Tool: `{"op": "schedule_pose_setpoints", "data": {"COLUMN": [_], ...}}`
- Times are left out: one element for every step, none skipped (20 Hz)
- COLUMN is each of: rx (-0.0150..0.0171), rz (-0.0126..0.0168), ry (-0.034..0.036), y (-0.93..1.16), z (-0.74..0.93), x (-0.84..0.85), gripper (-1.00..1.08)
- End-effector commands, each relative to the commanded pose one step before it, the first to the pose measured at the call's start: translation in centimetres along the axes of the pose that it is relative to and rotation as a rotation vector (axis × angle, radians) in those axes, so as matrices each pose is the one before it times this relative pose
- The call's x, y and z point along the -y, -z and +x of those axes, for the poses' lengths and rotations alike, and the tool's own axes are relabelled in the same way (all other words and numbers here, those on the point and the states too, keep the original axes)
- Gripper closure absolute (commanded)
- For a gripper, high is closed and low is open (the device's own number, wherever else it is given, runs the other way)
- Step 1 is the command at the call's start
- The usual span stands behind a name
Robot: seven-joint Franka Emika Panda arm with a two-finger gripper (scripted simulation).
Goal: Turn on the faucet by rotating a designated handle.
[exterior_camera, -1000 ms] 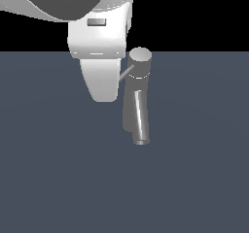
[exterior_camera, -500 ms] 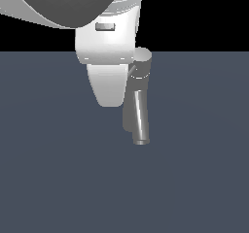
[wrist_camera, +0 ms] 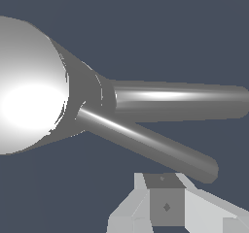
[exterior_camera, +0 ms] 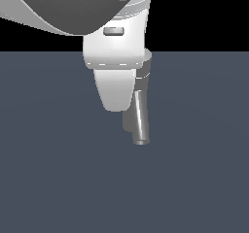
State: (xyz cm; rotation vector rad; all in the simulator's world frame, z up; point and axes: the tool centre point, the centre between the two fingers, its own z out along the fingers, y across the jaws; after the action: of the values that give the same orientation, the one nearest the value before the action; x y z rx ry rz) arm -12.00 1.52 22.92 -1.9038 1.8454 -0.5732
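The end effector (exterior_camera: 115, 89) has moved toward the exterior view's right over the last second and now covers the upper left part of the faucet (exterior_camera: 140, 115). A second ago the flat round cap stood clear at the white body's 3 o'clock side. Half a second ago it was partly overlapped. Now only a sliver of the cap shows at the white body's edge, and the slanted spout emerges below it, pointing toward 6 o'clock over the dark bench (exterior_camera: 204, 178). The arm also fills more of the frame than before, its grey upper link spreading across the top.

In the wrist view the faucet (wrist_camera: 29, 89) appears as a bright round cap seen nearly end-on, with the thick spout running toward 3 o'clock. The thinner handle (wrist_camera: 146, 142) slants toward 4 o'clock. One white finger tip (wrist_camera: 165, 205) sits just beside the handle's free end, though I cannot tell whether it touches. Only that one finger shows, so I cannot tell how wide the end effector stands.

I judge that the approach is nearly finished and the finger is lining up to push the rod sideways around the cap. The rod's angle looks no different yet.
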Motion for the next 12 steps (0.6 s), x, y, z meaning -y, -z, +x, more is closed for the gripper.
{"op": "schedule_pose_setpoints", "data": {"rx": [-0.00588, -0.00033, 0.00000, 0.00000, -0.00024, 0.00000, 0.00567, 0.00000, 0.00000, -0.00027, 0.00000, -0.00027], "rz": [-0.00785, -0.00035, 0.00000, 0.00000, -0.00023, 0.00000, 0.00782, 0.00000, 0.00000, -0.00040, 0.00000, -0.00040], "ry": [-0.01041, -0.00049, 0.00000, 0.00000, -0.00036, 0.00000, 0.00999, 0.00000, 0.00000, -0.00049, 0.00000, -0.00049], "y": [-0.087, -0.013, 0.004, 0.004, -0.007, 0.000, 0.105, 0.006, 0.006, -0.013, 0.006, -0.013], "z": [0.687, 0.098, 0.072, 0.073, 0.092, 0.000, -0.551, 0.141, 0.142, 0.169, 0.145, 0.172], "x": [-0.683, -0.098, -0.096, -0.097, -0.098, 0.000, 0.514, -0.025, -0.025, -0.028, -0.025, -0.028], "gripper": [1.08, 1.08, 1.08, 1.08, 1.08, 1.08, 1.08, 1.08, 1.08, 1.08, 1.08, 1.08]}}
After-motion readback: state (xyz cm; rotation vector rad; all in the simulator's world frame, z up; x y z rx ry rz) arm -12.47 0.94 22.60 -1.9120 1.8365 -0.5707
